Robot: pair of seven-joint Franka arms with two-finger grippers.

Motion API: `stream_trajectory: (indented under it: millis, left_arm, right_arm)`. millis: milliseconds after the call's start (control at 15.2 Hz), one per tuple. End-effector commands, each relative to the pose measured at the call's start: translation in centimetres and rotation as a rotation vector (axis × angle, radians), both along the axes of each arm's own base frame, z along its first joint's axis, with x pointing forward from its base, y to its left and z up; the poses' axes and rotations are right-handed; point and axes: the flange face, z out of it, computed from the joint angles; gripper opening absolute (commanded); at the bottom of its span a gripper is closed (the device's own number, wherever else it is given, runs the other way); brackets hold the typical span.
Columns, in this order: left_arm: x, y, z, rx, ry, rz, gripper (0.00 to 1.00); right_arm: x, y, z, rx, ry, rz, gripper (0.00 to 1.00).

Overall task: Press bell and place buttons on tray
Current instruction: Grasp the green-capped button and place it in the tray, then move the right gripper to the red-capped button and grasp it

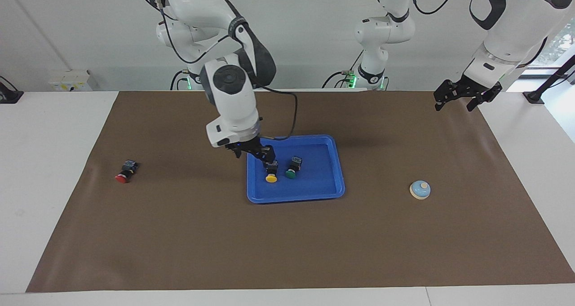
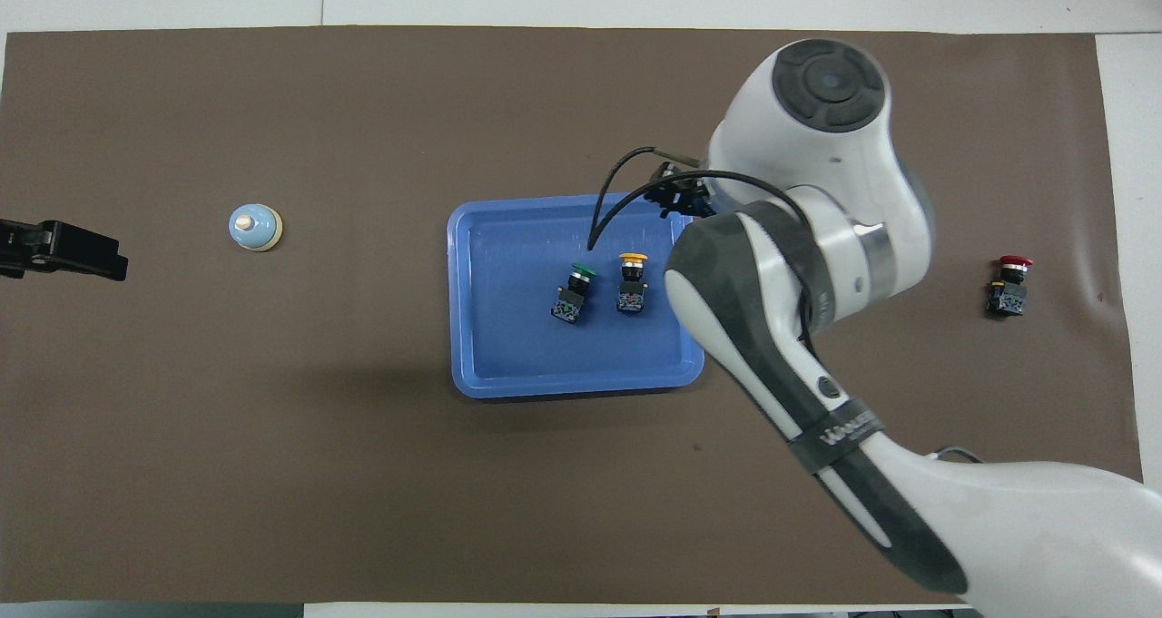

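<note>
The right gripper (image 1: pixel 257 152) hangs over the blue tray (image 1: pixel 323 191) rim nearest the right arm's end, well above and to one side of the yellow button (image 1: pixel 271 171); its fingers are open and hold nothing. The green button (image 1: pixel 292 167) lies beside it, clear of the rims. The red button (image 1: pixel 125 171) sits alone on open mat. The bell (image 1: pixel 420 189) stands apart; the left gripper (image 1: pixel 462 95) waits, fingers spread

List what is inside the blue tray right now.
The blue tray holds the green button and the yellow button, side by side. The right claw is well above and to one side of the yellow one. The right arm covers the tray corner nearest it in the overhead view.
</note>
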Motion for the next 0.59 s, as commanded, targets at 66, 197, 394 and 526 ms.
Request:
stream_trajectory:
  millis: [66,197,394,526]
  left_arm:
    - [-0.3,0.3,0.5,0.009,0.005,-0.002,1.0]
    - [-0.3,0.3,0.4,0.009,0.006,-0.002,1.0]
    - [-0.3,0.3,0.5,0.009,0.005,-0.002,1.0]
    - [-0.3,0.3,0.4,0.009,0.005,-0.002,1.0]
  right_arm:
    - [0.6,-11.2,-0.2,-0.073,0.076,0.063,1.0]
    - [0.2,-17.1,-1.4,-0.096,0.11,0.123,1.0]
    - [-1.2,-27.4,-2.9,-0.092,0.139,0.189,1.0]
    - [-2.7,-32.2,-4.5,-0.079,0.115,0.228,1.0]
